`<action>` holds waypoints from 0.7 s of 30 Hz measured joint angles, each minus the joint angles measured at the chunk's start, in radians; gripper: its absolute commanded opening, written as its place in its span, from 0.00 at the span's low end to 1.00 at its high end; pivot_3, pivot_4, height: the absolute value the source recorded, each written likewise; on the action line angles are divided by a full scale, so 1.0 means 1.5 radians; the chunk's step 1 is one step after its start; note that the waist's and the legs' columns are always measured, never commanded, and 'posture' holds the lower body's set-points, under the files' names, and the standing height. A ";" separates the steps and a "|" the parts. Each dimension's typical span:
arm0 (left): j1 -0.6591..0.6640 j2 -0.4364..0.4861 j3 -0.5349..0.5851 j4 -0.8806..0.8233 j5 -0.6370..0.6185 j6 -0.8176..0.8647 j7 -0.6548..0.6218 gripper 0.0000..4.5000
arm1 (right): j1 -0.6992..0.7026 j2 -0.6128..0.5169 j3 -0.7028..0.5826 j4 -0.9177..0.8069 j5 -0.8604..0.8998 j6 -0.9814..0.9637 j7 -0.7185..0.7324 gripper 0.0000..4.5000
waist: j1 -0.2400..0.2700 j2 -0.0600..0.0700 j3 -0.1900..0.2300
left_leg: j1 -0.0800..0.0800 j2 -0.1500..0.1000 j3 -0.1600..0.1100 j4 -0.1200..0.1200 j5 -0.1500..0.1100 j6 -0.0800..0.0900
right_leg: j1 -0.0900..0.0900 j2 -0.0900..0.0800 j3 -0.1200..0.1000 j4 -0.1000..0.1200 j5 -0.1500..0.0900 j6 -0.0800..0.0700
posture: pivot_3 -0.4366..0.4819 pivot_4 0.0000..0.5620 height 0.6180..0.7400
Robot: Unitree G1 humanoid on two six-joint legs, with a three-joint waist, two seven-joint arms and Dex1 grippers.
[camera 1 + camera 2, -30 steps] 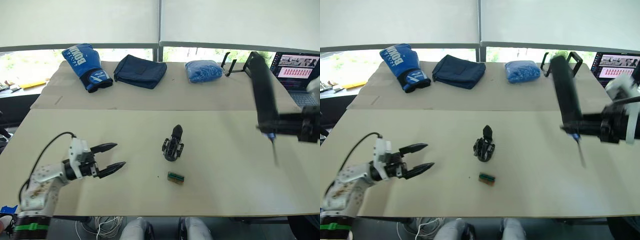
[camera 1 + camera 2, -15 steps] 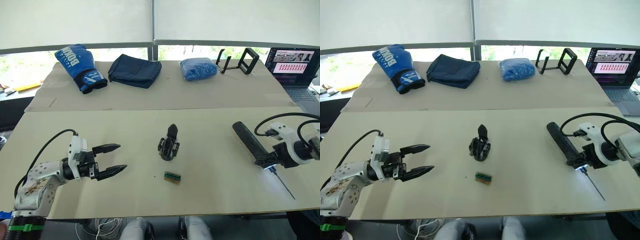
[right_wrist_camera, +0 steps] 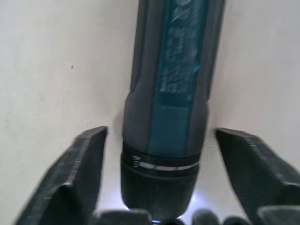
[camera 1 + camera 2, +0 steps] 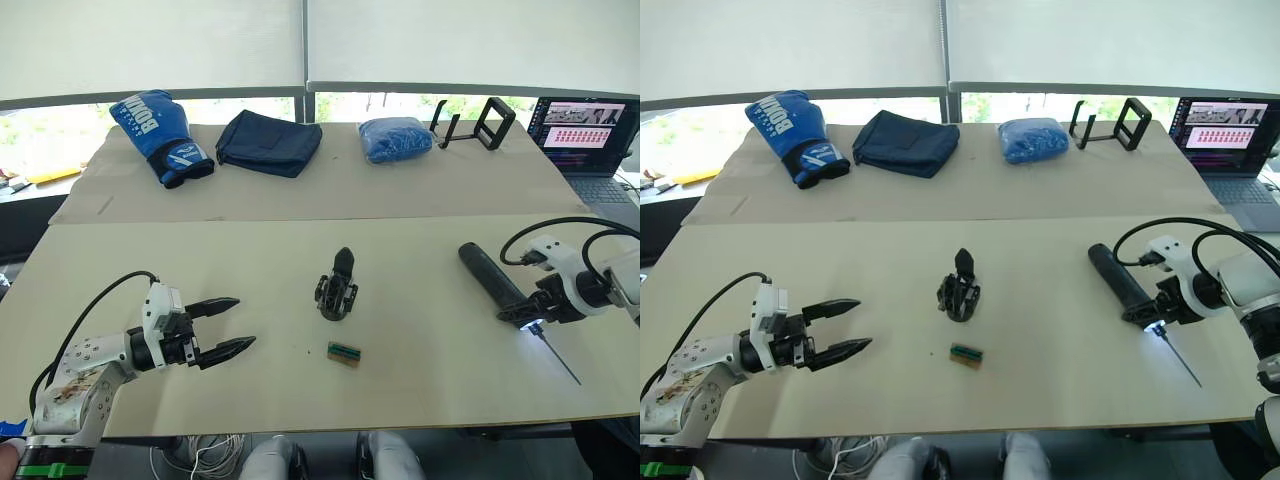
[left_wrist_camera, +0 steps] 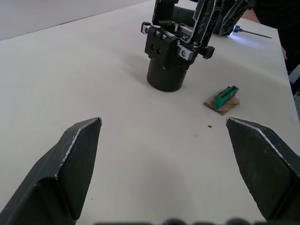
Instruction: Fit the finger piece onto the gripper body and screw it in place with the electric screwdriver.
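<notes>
Black electric screwdriver (image 4: pixel 494 282) lies flat, lamp lit, between the released right hand's (image 3: pixel 159 154) fingers.

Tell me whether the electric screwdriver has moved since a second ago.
Yes. The electric screwdriver has come down from standing raised near the laptop to lying flat on the table, right of the gripper body.

Pale tabletop (image 4: pixel 200 255) — carrying gripper body (image 4: pixel 337 288), green-and-brown block (image 4: pixel 346 352), electric screwdriver (image 4: pixel 492 282); farther back — boxing glove (image 4: pixel 163 122), dark folded cloth (image 4: pixel 270 142), blue bundle (image 4: pixel 396 138), black stand (image 4: pixel 474 122), laptop (image 4: pixel 585 135).
</notes>
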 measured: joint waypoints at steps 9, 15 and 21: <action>0.058 0.023 0.046 0.024 0.061 -0.087 0.008 1.00 | 0.167 -0.101 -0.229 -0.133 0.076 -0.124 0.094 1.00 | 0.003 0.000 0.000 | 0.000 0.001 0.000 0.000 0.000 0.000 | 0.000 0.000 0.000 0.000 0.000 0.000 | 0.48 0.27 1.00; 0.088 0.043 0.081 0.064 0.094 -0.153 0.007 1.00 | 0.349 0.089 -0.462 -0.273 0.161 -0.481 0.147 1.00 | 0.001 -0.002 -0.001 | 0.004 0.001 0.000 -0.001 0.000 -0.001 | 0.004 0.001 0.001 0.000 -0.002 0.004 | 0.48 0.27 1.00; 0.096 0.047 0.089 0.092 0.126 -0.191 0.017 1.00 | 0.478 0.174 -0.472 -0.378 0.167 -0.620 0.170 1.00 | 0.013 -0.002 -0.001 | 0.005 0.001 0.000 -0.001 0.000 -0.001 | 0.005 0.000 0.001 0.000 0.000 0.000 | 0.48 0.27 1.00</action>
